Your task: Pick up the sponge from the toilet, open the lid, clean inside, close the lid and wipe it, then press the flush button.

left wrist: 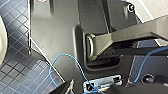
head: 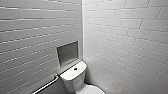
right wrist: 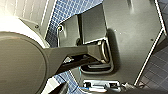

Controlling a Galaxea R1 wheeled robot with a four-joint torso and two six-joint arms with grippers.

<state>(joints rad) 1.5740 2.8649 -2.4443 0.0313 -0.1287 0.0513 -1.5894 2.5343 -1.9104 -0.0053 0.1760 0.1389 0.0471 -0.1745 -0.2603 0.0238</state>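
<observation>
As wrist cams look down on blue floor tiles (left wrist: 15, 72), left gripper (left wrist: 65, 88) & right gripper (right wrist: 60, 89) state: open. Toilet (head: 72, 78) ahead in corner, flush button (head: 75, 68) on tank top. Step prob. approach, pre-pick; next needs closer, lower aim.

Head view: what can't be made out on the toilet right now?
1. toilet: in the head view the picture's bottom edge cuts off most of the bowl end, so whether it is open or shut, and what lies on it, is unknown.
2. flush button: head view, just a small dark spot, too small for detail.
3. wall recess: head view, blurred, contents unclear.
</observation>
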